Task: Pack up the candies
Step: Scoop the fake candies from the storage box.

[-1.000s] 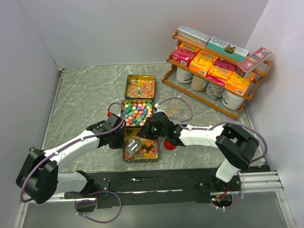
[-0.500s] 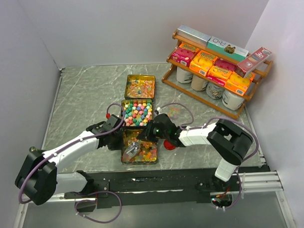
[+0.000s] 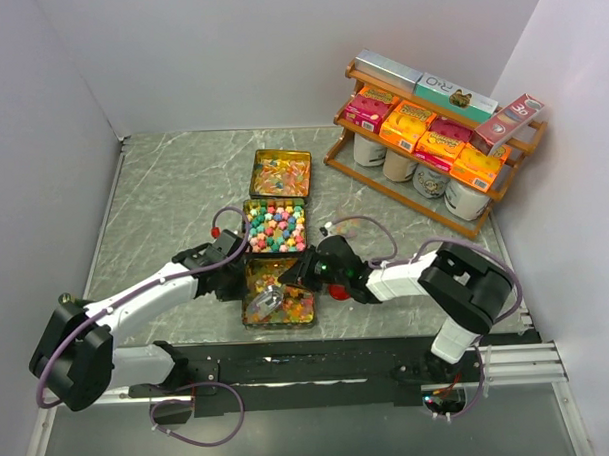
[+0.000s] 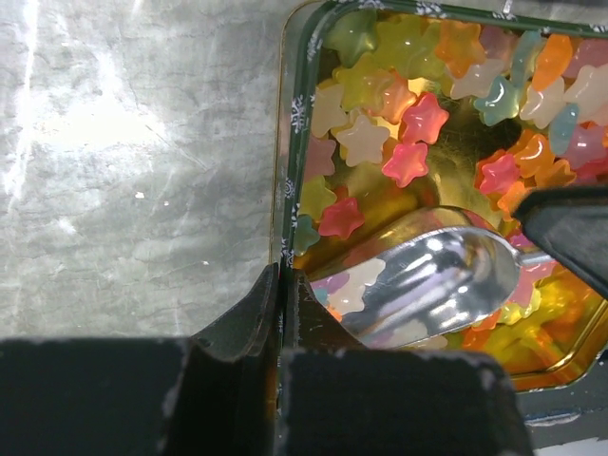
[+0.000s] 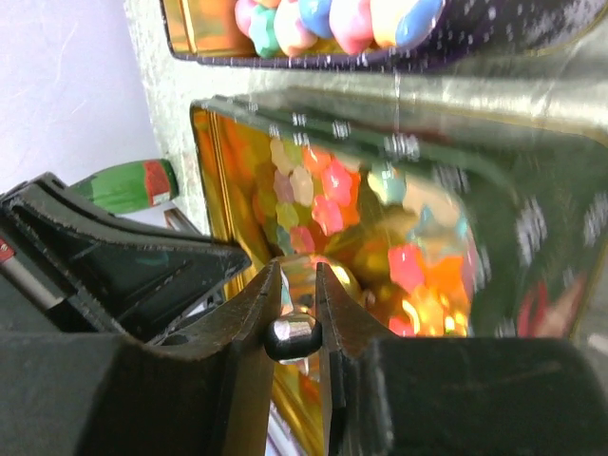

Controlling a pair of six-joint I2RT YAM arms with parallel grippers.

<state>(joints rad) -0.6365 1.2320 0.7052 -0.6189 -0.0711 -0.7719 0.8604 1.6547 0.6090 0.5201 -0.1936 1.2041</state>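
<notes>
Marble tabletop (image 3: 173,193), white walls (image 3: 229,61) — left hand (image 4: 281,277) pinches tin (image 4: 288,142); right hand (image 5: 293,285) grips spoon (image 4: 437,280).

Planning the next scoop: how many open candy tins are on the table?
3, in one line running away from the arms: near tin, held at its rim by the left gripper; middle tin; far tin. None seems hidden.

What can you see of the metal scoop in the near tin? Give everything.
The scoop is shiny, mirror-like metal with a rounded hollow bowl that reflects the sweets. Its bowl sits in the nearest gold tin, among star-shaped candies; whether it holds any is unclear. Its thin handle runs to the right pincer, shut on the handle's rounded end.
</notes>
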